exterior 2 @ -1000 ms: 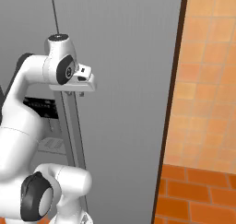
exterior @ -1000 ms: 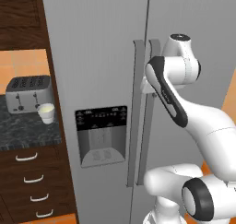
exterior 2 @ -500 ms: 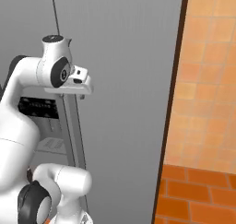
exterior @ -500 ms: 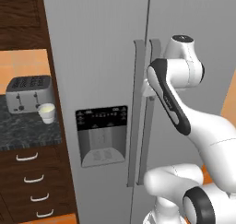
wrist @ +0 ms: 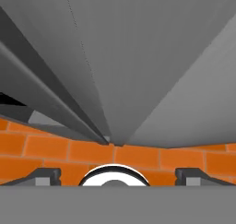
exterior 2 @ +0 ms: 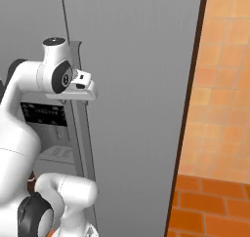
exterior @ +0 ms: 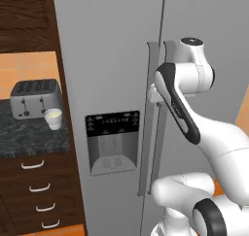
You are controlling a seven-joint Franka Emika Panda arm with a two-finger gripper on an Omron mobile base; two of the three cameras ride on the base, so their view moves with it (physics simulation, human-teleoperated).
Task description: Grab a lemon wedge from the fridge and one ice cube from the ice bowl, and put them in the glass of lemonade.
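The arm is up against the fridge [exterior: 112, 50], both doors shut. In the left base view the hand sits at the right door's long handle [exterior: 168, 109], right where the two vertical handles run side by side, but the forearm covers the fingers there. From the right base view the gripper [exterior 2: 84, 90] pokes out beside that handle at about upper-door height; whether it's clamped on the handle or loose, I can't tell. The hand view looks down along the grey door faces to an orange brick floor [wrist: 46, 149], with the two finger tips [wrist: 191, 174] set wide apart at the bottom and a round white-and-black shape seen between them. Over on the left, the glass [exterior: 53, 118] of pale lemonade stands on the dark counter [exterior: 29, 138], just in front of the silver toaster [exterior: 35, 98]. The black dispenser panel [exterior: 113, 140] sits in the left door.
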